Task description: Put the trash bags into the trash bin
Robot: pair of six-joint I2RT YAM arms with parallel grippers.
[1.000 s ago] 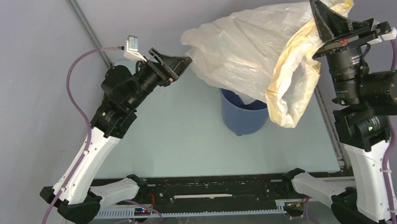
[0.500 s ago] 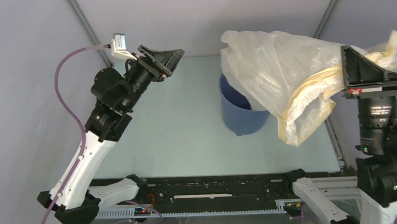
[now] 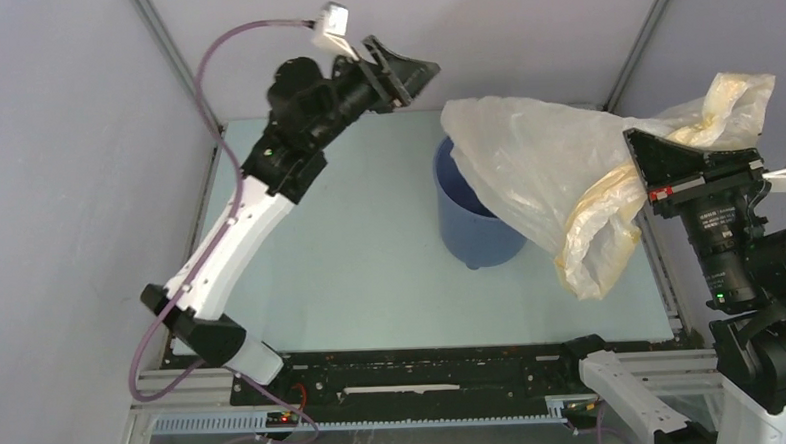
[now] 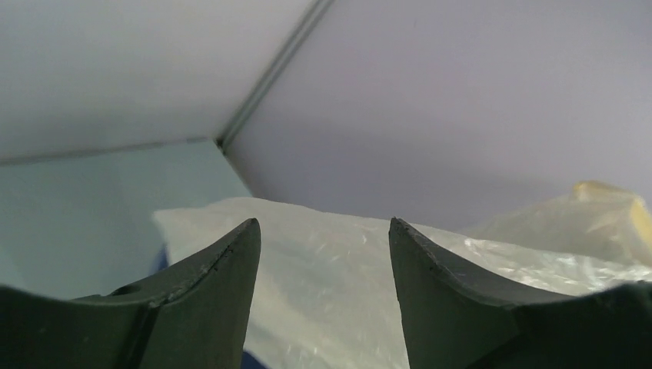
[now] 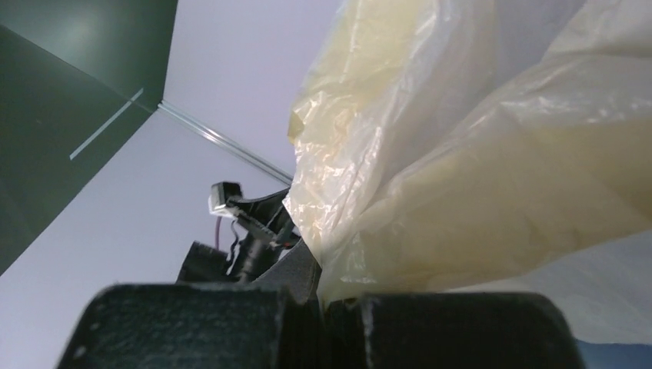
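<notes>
The trash bag (image 3: 557, 170), whitish with a yellow rim, hangs in the air and drapes over the right side of the blue trash bin (image 3: 469, 229). My right gripper (image 3: 681, 154) is shut on the bag's yellow rim, seen pinched between the jaws in the right wrist view (image 5: 477, 192). My left gripper (image 3: 407, 71) is open and empty, raised at the far side, left of the bag. The left wrist view shows the bag (image 4: 330, 292) lying beyond and between the open fingers (image 4: 223, 269).
The pale table (image 3: 351, 264) spreads around the bin. Grey walls and metal corner posts (image 3: 177, 61) close the far side. The right rail (image 3: 661, 270) runs beside the hanging bag rim.
The left arm swung up and to the right toward the bag. The right gripper moved toward the near side and lowered the bag a little over the bin.
</notes>
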